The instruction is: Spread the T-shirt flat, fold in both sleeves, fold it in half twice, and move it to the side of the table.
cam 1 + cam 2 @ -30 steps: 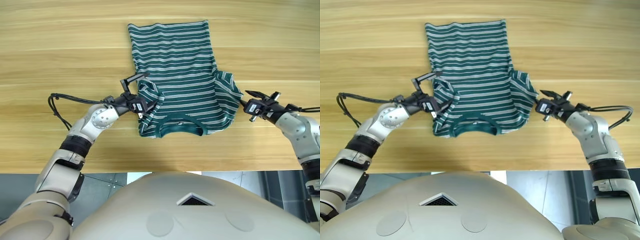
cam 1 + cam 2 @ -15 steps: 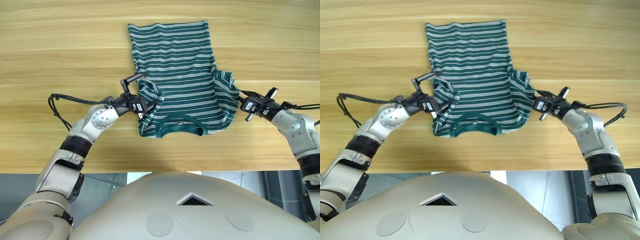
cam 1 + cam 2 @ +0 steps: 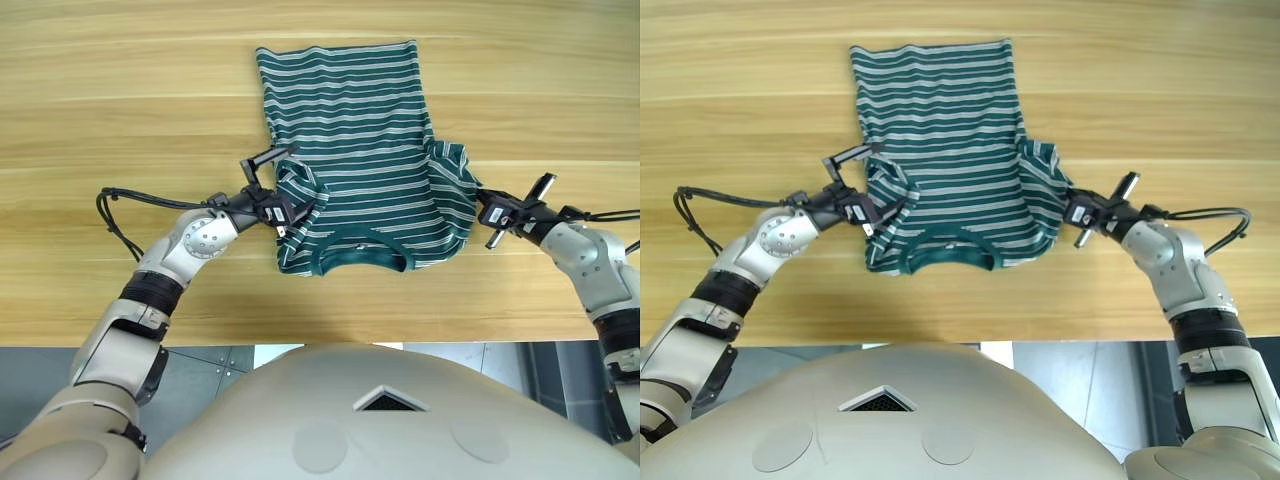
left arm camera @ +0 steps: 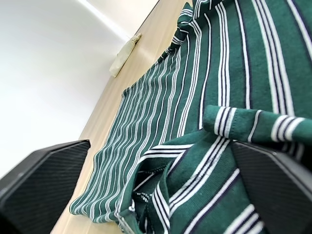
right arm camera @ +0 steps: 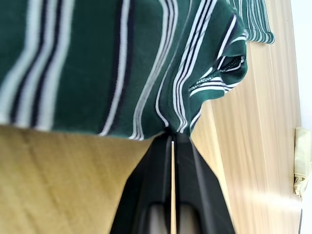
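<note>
Finds the right tool (image 3: pixel 483 203) moved in leftward since a second ago: back then spread and clear of the cloth, now pinched narrow on the right sleeve edge of the T-shirt (image 3: pixel 350 150). Finds the left tool (image 3: pixel 283 188) where it was, spread wide astride the bunched left sleeve without clamping it.

Counts one T-shirt, two sleeves only the left folded inward, two tools, and two black cables (image 3: pixel 115 210), one trailing from each wrist.

Places the T-shirt mid-surface, dark green with pale stripes, collar at the near end, hem at the far end, body lying flat.

Shows a pale wooden surface (image 3: pixel 120 90) with grain running left to right, grey floor (image 3: pixel 200 360) past its near edge, a white wall (image 4: pixel 48 73) behind, and a small pale object (image 4: pixel 124 53) lying on the surface well apart from the shirt.
</note>
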### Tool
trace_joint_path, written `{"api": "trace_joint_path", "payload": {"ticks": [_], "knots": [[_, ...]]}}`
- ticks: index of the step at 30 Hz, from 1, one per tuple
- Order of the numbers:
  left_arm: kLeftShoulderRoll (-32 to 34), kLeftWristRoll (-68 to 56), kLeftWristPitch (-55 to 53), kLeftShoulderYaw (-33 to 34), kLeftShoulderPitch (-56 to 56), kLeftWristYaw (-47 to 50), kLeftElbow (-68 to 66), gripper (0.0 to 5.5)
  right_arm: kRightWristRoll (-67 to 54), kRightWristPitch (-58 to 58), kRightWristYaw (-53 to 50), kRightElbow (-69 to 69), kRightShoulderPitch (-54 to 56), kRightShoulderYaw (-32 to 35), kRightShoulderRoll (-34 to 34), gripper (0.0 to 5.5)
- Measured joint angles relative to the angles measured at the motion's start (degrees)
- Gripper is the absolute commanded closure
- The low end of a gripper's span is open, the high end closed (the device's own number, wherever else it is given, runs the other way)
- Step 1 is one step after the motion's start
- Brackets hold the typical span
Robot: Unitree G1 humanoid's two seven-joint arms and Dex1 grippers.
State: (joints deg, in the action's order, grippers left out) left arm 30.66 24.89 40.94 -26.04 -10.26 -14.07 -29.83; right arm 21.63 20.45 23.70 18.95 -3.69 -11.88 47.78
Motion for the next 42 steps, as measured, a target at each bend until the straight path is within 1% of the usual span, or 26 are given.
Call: {"api": "trace_joint_path", "payload": {"ticks": [5,13,21,26,29,37,42], "knots": [[0.0,0.0,0.0,0.0,0.0,0.1,0.0,0.10,-0.5,-0.1,0.1,-2.8,-2.6,2.1,0.5,5.49],[0.0,0.0,0.0,0.0,0.0,0.2,0.0,0.10,-0.3,0.7,-0.9,-3.0,-2.9,4.7,0.6,5.49],[0.0,0.0,0.0,-0.1,0.0,0.2,0.0,0.10,-0.2,1.4,-1.6,-6.0,0.5,5.0,-0.2,5.49],[0.0,0.0,0.0,0.0,0.0,0.2,0.0,0.10,-0.2,2.1,-1.8,-9.1,2.3,4.9,-2.1,5.49],[0.0,0.0,0.0,-0.1,0.0,0.2,0.0,0.10,-0.3,2.7,-1.1,-10.6,2.6,4.3,-3.5,5.49],[0.0,0.2,0.0,-0.2,-0.2,0.2,0.0,0.10,-0.2,3.3,6.0,-13.5,2.4,-1.7,-4.5,5.49],[-0.1,0.2,0.0,-0.2,-0.3,0.2,-0.1,0.10,0.8,3.2,7.6,-14.3,2.5,-4.0,-5.7,5.49]]}}
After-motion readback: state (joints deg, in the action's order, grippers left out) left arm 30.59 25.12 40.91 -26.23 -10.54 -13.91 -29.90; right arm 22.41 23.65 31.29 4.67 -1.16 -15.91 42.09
